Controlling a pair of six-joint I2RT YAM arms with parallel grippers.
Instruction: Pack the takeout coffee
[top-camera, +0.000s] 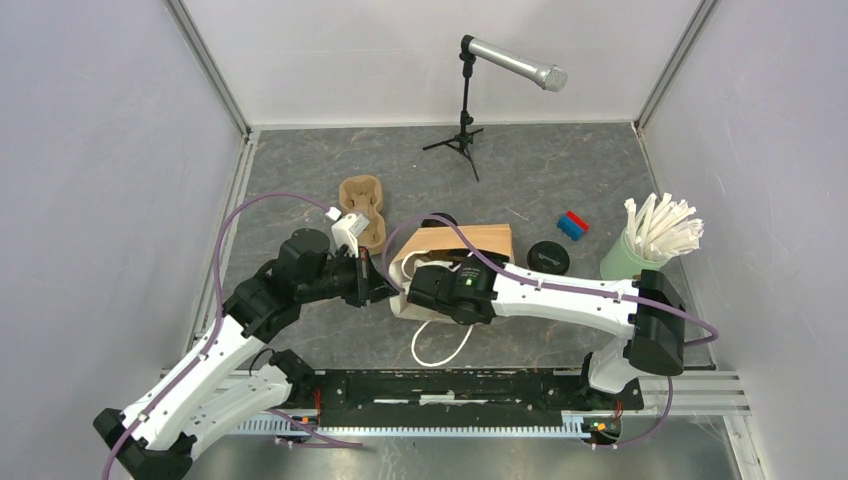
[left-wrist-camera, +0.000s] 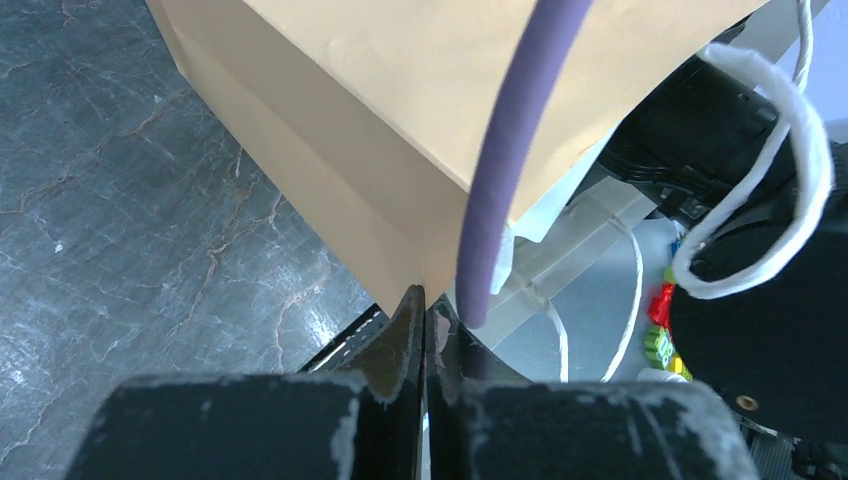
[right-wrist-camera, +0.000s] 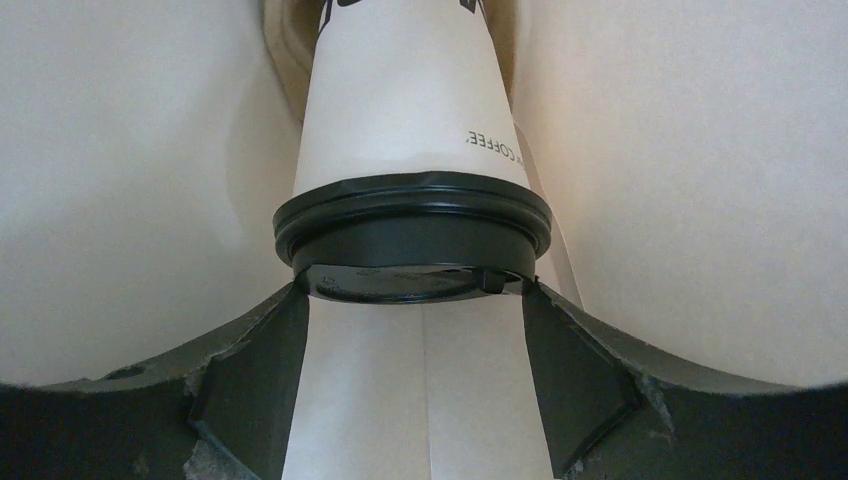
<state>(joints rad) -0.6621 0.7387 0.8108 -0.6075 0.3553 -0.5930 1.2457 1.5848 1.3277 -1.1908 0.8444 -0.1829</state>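
Note:
A white paper coffee cup (right-wrist-camera: 405, 110) with dark lettering and a black lid (right-wrist-camera: 412, 225) lies inside a brown paper bag (top-camera: 478, 240), its base pointing deeper in. My right gripper (right-wrist-camera: 412, 300) reaches into the bag and is shut on the cup at the lid, one finger (right-wrist-camera: 265, 350) on each side. In the top view the right gripper (top-camera: 440, 272) is mostly hidden in the bag mouth. My left gripper (top-camera: 385, 290) is shut on the bag's edge (left-wrist-camera: 400, 150), its jaws pressed together at the paper corner (left-wrist-camera: 427, 300). No other coffee cup shows.
The brown cup carrier (top-camera: 362, 210) lies behind the left gripper. A loose black lid (top-camera: 548, 257), a red-and-blue brick (top-camera: 573, 225) and a pale green cup of straws (top-camera: 640, 250) stand to the right. A microphone stand (top-camera: 465, 125) is at the back. The bag's white handle (top-camera: 440, 345) trails forward.

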